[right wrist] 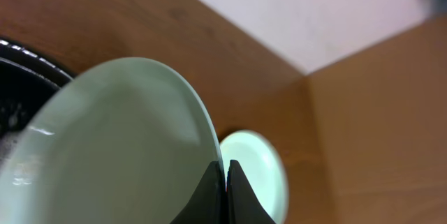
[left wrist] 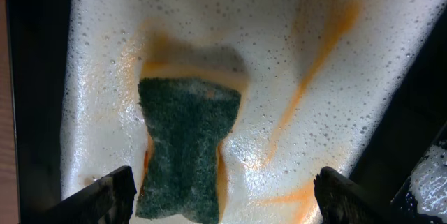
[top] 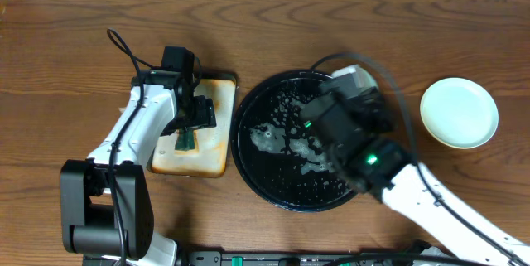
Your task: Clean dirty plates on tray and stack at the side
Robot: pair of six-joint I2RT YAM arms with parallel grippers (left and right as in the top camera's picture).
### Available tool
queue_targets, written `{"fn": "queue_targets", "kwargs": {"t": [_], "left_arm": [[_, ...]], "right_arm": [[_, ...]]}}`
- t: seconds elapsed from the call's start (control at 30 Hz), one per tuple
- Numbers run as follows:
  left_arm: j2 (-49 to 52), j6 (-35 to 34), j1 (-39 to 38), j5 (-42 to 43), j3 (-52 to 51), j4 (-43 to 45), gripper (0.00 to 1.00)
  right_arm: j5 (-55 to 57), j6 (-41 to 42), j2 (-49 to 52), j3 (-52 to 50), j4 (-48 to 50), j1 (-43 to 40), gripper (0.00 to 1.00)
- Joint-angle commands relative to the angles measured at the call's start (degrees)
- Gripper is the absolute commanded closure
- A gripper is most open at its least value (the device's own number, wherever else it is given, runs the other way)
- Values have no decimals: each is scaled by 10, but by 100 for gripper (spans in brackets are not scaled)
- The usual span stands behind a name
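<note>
Foam is lying in white patches on the glossy black tray [top: 248, 171] in the overhead view. The right arm is hanging over it and hiding its own claw. 1 round, shallow mint plate [top: 460, 113] is sitting on the wooden table, well to the right of the tray. The left arm is hovering over the pale rectangular tray [top: 211, 146].

In the left wrist view, the left gripper [left wrist: 223, 197] is standing with its fingers wide apart, touching nothing. The coarse green sponge [left wrist: 185, 147], pinched at the waist, is lying between them on bubbly, orange-streaked lather.

In the right wrist view, the right gripper [right wrist: 225, 189] is clamping the thin rim of the held plate [right wrist: 119, 154]. That plate is smooth, pale mint and tilted steeply on edge, with the other mint plate showing beyond it.

The wet rim is probably slick, and with so narrow a pinch the held plate could swivel or slip out. Lowering it off-centre could make it slide off the plate beneath. A 3rd plate is not showing anywhere.
</note>
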Motion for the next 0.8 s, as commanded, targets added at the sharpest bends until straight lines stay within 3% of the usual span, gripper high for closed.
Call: {"fn": "queue_targets", "kwargs": {"t": [0.0, 0.23, 0.47, 0.63, 0.77], "left_arm": [[0, 6, 2, -1, -4, -2, 16], [0, 6, 2, -1, -4, -2, 17], [0, 6, 2, -1, -4, -2, 16], [0, 6, 2, -1, -4, -2, 17], [0, 6, 2, -1, -4, -2, 16]], "right_arm": [[-120, 85, -35, 9, -3, -77, 99], [-329, 135, -58, 9, -5, -303, 99], [-400, 146, -54, 9, 0, -511, 99], [-457, 145, -35, 9, 7, -604, 99], [-497, 143, -6, 9, 0, -630, 99]]}}
